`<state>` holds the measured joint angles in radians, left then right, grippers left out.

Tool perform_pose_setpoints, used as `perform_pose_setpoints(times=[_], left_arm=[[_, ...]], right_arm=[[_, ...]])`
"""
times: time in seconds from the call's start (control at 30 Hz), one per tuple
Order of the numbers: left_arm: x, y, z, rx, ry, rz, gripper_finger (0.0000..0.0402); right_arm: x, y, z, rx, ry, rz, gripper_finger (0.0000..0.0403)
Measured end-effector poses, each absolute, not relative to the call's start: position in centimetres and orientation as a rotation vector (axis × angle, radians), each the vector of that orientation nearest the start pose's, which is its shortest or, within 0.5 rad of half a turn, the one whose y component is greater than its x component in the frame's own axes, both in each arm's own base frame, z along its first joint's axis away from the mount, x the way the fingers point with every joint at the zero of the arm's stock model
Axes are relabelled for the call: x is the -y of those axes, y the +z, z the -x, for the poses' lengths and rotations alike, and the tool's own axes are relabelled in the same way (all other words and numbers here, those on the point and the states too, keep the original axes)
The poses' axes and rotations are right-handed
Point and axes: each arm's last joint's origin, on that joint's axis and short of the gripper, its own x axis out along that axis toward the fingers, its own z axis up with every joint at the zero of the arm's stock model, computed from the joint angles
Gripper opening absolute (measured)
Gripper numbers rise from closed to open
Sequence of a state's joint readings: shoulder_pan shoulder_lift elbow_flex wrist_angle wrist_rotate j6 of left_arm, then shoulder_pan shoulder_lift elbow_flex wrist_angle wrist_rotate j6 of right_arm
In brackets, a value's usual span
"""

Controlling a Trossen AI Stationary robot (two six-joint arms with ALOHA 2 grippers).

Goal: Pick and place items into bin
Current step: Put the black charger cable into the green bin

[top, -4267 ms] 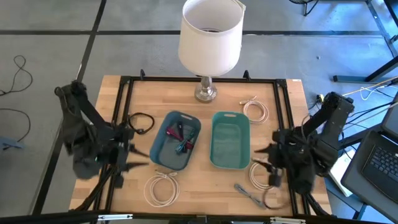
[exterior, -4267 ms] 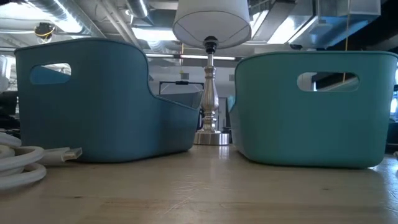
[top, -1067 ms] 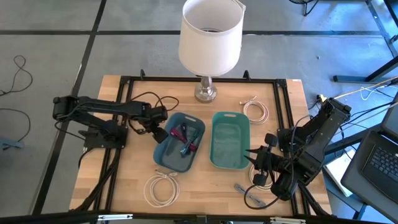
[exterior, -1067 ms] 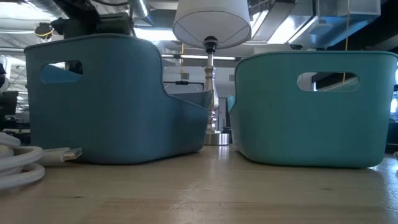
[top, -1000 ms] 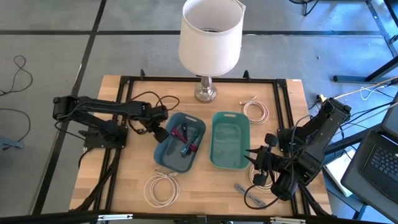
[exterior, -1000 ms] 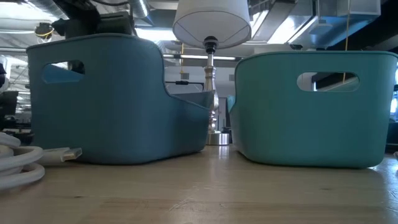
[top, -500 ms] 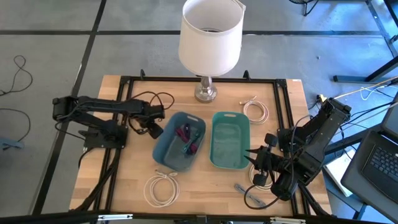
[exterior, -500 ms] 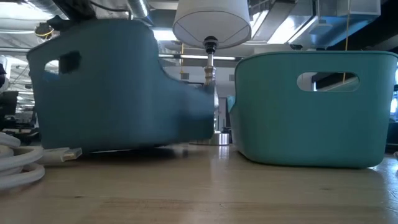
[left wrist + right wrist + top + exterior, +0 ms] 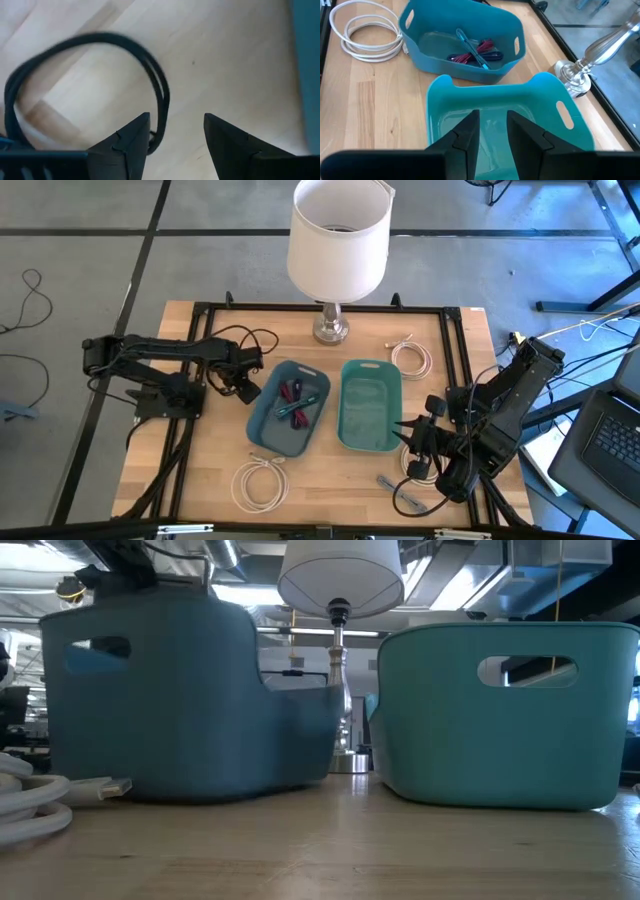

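**Bins on a wooden table, left gripper at a black cable**

Bins fill the low view, hiding most of the arms and items behind them; only part of one white cable (image 9: 30,802) shows at the lower left edge. In the high view, the left gripper (image 9: 243,384) sits left of centre beside the blue bin (image 9: 262,423), jaws spread, next to the black cable loop (image 9: 252,340), which lies on the wood and is cut off in the left wrist view. The right gripper (image 9: 414,446), lower right, has its jaws partly parted, holding nothing, by the empty teal bin (image 9: 371,370). Red and teal straps (image 9: 291,404) lie in the blue bin. Compared with a second ago, the blue bin has shifted slightly; the right arm is unchanged.
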<state>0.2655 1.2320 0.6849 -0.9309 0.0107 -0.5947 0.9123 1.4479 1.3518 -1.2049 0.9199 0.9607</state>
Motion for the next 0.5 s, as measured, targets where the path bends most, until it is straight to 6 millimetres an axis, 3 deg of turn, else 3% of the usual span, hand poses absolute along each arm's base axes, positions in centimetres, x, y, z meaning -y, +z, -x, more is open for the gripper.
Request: perform_pose_setpoints(times=[0.27,0.5], left_arm=[[-4.6,19.4,-17.2,-1.256,0.599,0.679,0.0180],[-4.9,19.7,-16.1,-1.263,0.748,0.661,0.0180]], right_arm=[[-19.2,32.0,-17.7,-0.668,-0.355,0.120,0.0102],[-19.2,32.0,-17.7,-0.667,-0.355,0.119,0.0102]])
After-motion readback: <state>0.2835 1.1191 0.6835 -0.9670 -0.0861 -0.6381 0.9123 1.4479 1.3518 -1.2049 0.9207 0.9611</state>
